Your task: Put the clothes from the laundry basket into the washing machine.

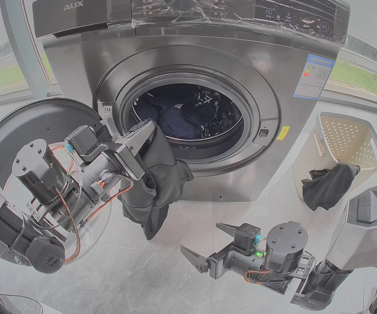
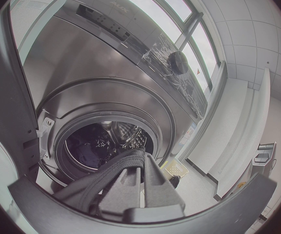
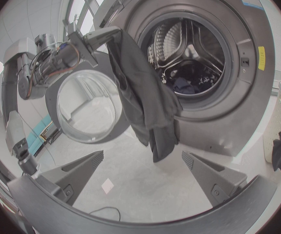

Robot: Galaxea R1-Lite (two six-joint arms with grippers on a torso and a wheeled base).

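Note:
My left gripper [image 1: 147,129] is shut on a dark grey garment [image 1: 160,177] at the left rim of the washing machine's open drum [image 1: 188,110]. The garment [image 3: 145,88] hangs down in front of the machine, clear of the floor. In the left wrist view the cloth [image 2: 114,169] is pinched between the fingers [image 2: 156,186]. Dark clothes [image 1: 180,121] lie inside the drum. The white laundry basket [image 1: 349,140] leans at the right of the machine, with a dark garment [image 1: 328,184] draped over its rim. My right gripper [image 1: 208,243] hangs open and empty low over the floor.
The washer door [image 1: 27,127] stands swung open on the left, behind my left arm. Its glass bowl [image 3: 87,104] faces the floor space. Grey tiled floor [image 1: 153,271] lies free in front of the machine. Windows run behind the machine.

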